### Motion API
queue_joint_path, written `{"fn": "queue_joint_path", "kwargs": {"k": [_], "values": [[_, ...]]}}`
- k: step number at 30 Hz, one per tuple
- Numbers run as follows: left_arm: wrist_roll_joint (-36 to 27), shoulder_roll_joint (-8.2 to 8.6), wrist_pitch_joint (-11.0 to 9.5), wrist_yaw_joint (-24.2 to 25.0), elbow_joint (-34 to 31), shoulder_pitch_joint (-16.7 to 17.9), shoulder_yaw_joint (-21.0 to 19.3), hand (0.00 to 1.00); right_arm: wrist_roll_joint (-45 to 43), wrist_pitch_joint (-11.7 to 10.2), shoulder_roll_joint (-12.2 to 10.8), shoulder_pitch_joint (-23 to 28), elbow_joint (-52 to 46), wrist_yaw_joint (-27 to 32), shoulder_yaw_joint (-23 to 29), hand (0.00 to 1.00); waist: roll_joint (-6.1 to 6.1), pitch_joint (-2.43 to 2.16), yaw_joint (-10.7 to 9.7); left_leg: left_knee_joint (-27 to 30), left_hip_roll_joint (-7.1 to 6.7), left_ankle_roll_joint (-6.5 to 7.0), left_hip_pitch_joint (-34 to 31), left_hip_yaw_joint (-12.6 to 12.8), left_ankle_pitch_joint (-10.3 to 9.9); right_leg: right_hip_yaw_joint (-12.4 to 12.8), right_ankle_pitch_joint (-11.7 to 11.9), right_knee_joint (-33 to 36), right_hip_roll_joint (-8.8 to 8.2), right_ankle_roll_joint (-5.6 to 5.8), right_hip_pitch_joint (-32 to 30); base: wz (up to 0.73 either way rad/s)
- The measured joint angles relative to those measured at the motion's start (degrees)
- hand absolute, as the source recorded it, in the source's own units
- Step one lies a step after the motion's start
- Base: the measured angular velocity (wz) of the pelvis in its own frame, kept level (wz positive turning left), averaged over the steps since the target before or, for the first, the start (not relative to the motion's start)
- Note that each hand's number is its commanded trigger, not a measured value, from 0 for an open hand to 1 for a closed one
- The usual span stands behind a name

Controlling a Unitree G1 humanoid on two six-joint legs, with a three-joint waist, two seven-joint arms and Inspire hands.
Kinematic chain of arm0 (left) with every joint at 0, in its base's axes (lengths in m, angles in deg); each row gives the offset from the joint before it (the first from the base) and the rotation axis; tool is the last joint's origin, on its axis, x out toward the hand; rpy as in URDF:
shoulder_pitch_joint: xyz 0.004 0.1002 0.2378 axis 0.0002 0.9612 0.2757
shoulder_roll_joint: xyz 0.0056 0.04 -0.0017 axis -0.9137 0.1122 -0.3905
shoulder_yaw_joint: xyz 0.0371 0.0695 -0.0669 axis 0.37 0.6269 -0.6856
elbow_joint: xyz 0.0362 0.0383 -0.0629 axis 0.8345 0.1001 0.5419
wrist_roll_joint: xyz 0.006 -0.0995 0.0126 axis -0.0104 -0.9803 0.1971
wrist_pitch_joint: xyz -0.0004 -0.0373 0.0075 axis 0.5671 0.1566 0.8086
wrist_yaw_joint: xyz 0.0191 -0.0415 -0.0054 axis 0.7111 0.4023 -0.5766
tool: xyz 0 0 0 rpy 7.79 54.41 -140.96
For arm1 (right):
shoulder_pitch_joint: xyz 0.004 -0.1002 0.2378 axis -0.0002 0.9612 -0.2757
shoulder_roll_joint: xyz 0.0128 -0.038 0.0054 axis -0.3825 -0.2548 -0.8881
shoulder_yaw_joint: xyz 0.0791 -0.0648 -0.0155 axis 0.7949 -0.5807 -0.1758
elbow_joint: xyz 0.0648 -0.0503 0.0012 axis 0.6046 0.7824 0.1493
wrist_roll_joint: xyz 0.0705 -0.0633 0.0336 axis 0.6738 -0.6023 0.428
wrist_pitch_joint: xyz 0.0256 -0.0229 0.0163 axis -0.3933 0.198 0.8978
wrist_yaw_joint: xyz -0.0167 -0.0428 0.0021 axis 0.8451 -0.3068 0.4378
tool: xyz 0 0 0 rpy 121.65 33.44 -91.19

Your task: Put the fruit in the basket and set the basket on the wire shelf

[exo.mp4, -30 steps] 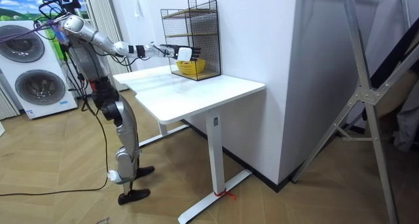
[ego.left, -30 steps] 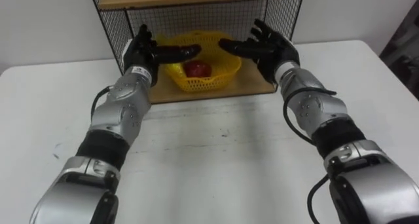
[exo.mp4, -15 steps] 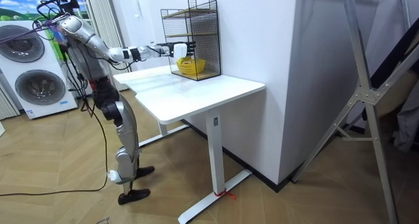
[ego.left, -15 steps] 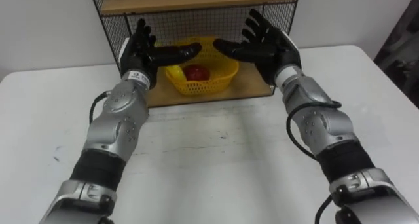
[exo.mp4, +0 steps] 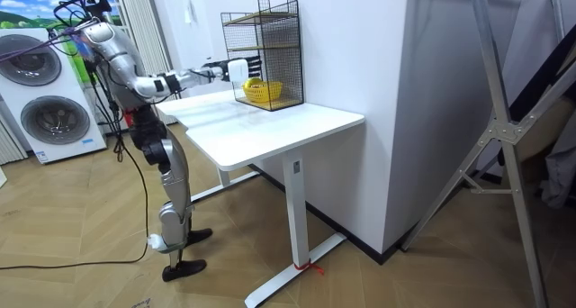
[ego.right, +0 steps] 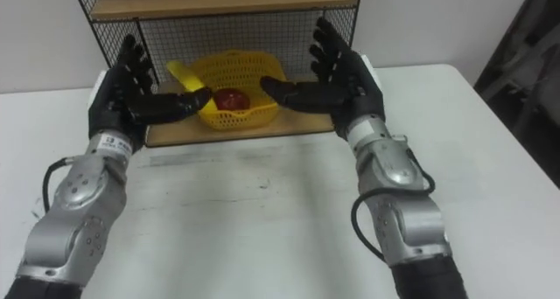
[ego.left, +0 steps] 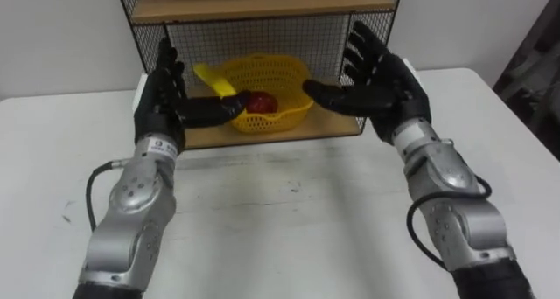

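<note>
Above the white counter [ego.left: 289,229], the left hand [ego.left: 160,102] and right hand [ego.left: 389,85] are raised with fingers spread straight, palms facing, holding nothing; their thumbs hide parts of the rim of the basket [ego.left: 271,72]. Beyond them this yellow mesh basket sits on the bottom wooden board of the black wire shelf [ego.left: 262,32], whose top is cut off, and holds a round red fruit [ego.left: 260,101] and a banana-like yellow piece [ego.left: 210,77].
</note>
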Motion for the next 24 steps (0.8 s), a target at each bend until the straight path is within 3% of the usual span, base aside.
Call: {"fn": "queue_joint_path", "kwargs": {"k": [4, 8, 13, 15, 19, 24], "values": [[0.0, -0.69, -1.4, 1.6, -5.4, 4.6, 0.4, 0.00, -2.7, -0.7, 0.2, 6.3, -5.1, -0.1, 0.2, 0.00, 0.01, 0.34, -0.2, 0.0, 0.07, -0.03, 0.0, 0.0, -0.2, 0.1, 0.0, 0.0, 0.03, 0.00, 0.0, 0.00], [-0.2, -0.77, -3.8, 4.1, -9.6, 10.5, 0.7, 0.00, -8.2, -1.9, 0.2, 11.5, -9.0, -0.3, 0.8, 0.00, 0.79, 0.87, -0.4, 0.3, 0.10, -0.04, -0.6, 0.1, -0.5, 0.3, 0.0, 0.1, 0.06, 0.01, -0.9, -0.04], [-0.2, -0.69, -7.4, 6.3, -11.4, 16.5, 1.0, 0.00, -15.2, -3.8, -0.7, 16.1, -12.4, -0.8, 2.0, 0.00, 0.74, 0.85, -0.5, 0.4, 0.12, -0.09, -0.5, 0.4, -0.5, 0.5, -0.1, -0.1, 0.10, 0.08, -1.0, -0.01], [-0.2, -0.70, -8.0, 7.2, -12.4, 18.8, 1.0, 0.00, -16.8, -6.0, -0.9, 18.4, -13.4, -0.9, 2.0, 0.00, 0.62, 0.79, -0.7, 0.3, 0.12, -0.12, -0.5, 0.4, -0.6, 0.5, -0.2, -0.1, 0.09, 0.10, -0.9, 0.00], [-0.2, -0.70, -9.8, 8.0, -13.2, 20.4, 1.0, 0.00, -16.7, -6.8, -1.1, 19.9, -14.5, -0.4, 2.0, 0.00, 0.53, 0.74, -0.5, 0.3, 0.10, -0.13, -0.8, 0.2, -0.5, 0.3, -0.1, 0.0, 0.12, 0.10, -0.8, 0.00], [-0.2, -0.81, -15.1, 7.1, -15.6, 22.4, -1.0, 0.00, -16.8, -12.9, -1.0, 22.4, -15.9, 3.8, 4.2, 0.00, -0.20, 0.30, 0.0, 0.0, 0.08, -0.18, -0.4, 0.1, -0.6, 0.6, -0.1, 0.0, 0.25, 0.09, -0.3, 0.00]]}}
